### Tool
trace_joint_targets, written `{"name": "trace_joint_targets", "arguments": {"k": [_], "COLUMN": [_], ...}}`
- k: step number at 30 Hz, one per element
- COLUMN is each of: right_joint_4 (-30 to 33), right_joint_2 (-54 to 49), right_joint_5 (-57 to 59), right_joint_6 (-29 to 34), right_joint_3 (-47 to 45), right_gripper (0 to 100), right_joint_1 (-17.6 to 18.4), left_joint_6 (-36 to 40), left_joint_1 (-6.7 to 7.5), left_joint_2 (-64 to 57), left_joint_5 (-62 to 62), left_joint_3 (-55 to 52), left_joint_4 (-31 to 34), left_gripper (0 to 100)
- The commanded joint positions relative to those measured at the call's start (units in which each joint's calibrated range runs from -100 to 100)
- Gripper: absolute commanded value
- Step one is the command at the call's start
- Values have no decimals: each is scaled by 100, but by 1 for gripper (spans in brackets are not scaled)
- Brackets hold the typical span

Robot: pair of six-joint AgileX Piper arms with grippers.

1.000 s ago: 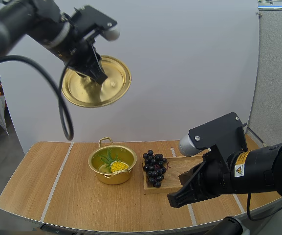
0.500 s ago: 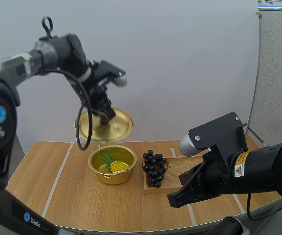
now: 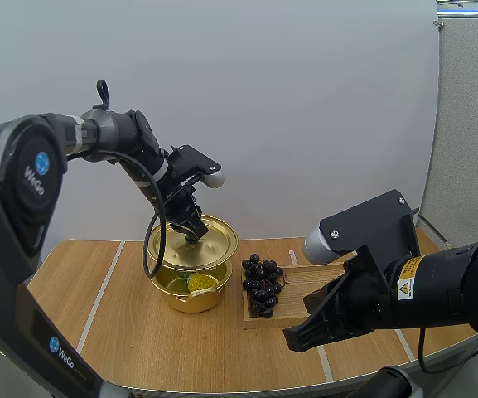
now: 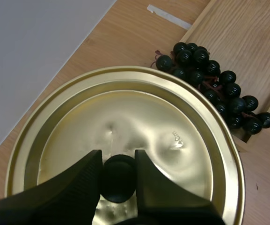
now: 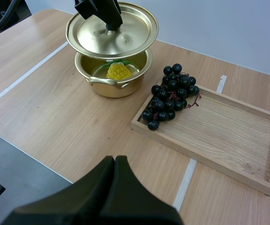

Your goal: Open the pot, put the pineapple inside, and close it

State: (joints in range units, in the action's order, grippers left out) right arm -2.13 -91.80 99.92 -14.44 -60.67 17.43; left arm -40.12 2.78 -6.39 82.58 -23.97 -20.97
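High view: over the table (image 3: 114, 332) the left gripper (image 3: 190, 229) has brought the lid (image 3: 210, 249) down from way up to just above the pot (image 3: 190, 298) within the last second, so closing is nearly done. Lid hangs close over the pot's rim, maybe slightly tilted. Hard to tell whether they touch at the back. Wooden tray (image 5: 228, 136) sits just beside the pot, with the grapes (image 5: 170, 96) at its pot-side end. Right gripper (image 5: 115, 160) is low at the front, fingers pressed together on nothing, same spot as before. Left gripper pinches the lid's black knob (image 4: 118, 178). Pineapple (image 5: 116, 70) already lies inside the pot and shows through the gap under the lid. What's left, I'd say: seat the lid flat and let go.
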Motion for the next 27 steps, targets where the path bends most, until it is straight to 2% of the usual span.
{"name": "trace_joint_targets", "arguments": {"k": [1, 5, 10, 27], "right_joint_4": [35, 35, 35, 35], "right_joint_2": [-47, -47, -47, -47], "right_joint_5": [8, 8, 8, 8], "right_joint_6": [-6, -6, -6, -6], "right_joint_3": [-4, -4, -4, -4], "right_gripper": [0, 0, 0, 0], "right_joint_1": [-1, -1, -1, -1], "left_joint_6": [-395, -514, -765, -842], "left_joint_1": [-221, -319, -319, -319], "left_joint_2": [332, 508, 622, 1141], "left_joint_5": [-313, -257, -21, -534], "left_joint_3": [-34, -34, -48, -132], "left_joint_4": [-467, -584, -852, -852], "left_gripper": [0, 0, 0, 0]}}
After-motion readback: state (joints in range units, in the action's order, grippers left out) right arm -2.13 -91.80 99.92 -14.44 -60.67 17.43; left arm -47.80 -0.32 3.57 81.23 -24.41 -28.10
